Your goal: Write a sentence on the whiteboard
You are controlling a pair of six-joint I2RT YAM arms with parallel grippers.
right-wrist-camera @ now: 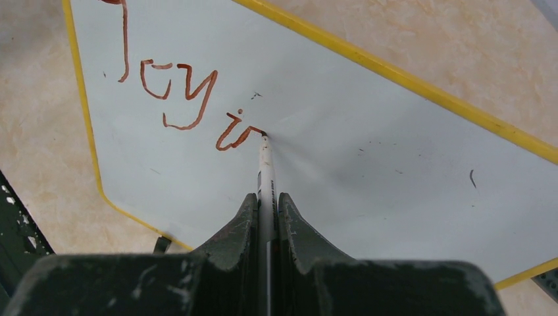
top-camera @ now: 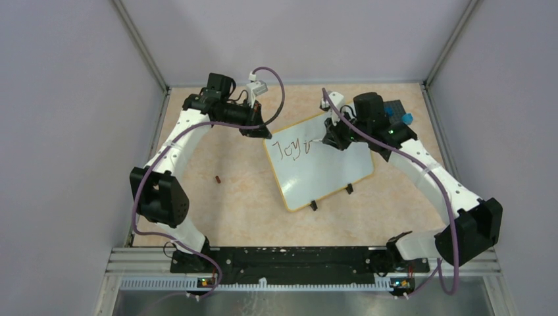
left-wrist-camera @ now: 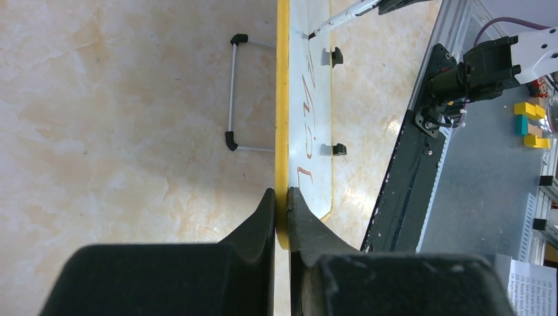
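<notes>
The whiteboard [top-camera: 322,168] stands tilted on the tan table with a yellow rim and two black clip feet. Reddish-brown writing [top-camera: 293,149] reads "Joy i" plus a started stroke; it shows in the right wrist view [right-wrist-camera: 187,99]. My left gripper [left-wrist-camera: 281,194] is shut on the board's yellow rim [left-wrist-camera: 283,99] at its far left corner. My right gripper [right-wrist-camera: 266,197] is shut on a white marker [right-wrist-camera: 265,171], whose tip touches the board at the end of the writing. The marker also shows in the left wrist view [left-wrist-camera: 339,16].
A small brown cap-like piece [top-camera: 217,178] lies on the table left of the board. A dark blue studded plate [top-camera: 395,108] with a blue block sits at the back right behind the right arm. A wire stand [left-wrist-camera: 233,92] lies under the board.
</notes>
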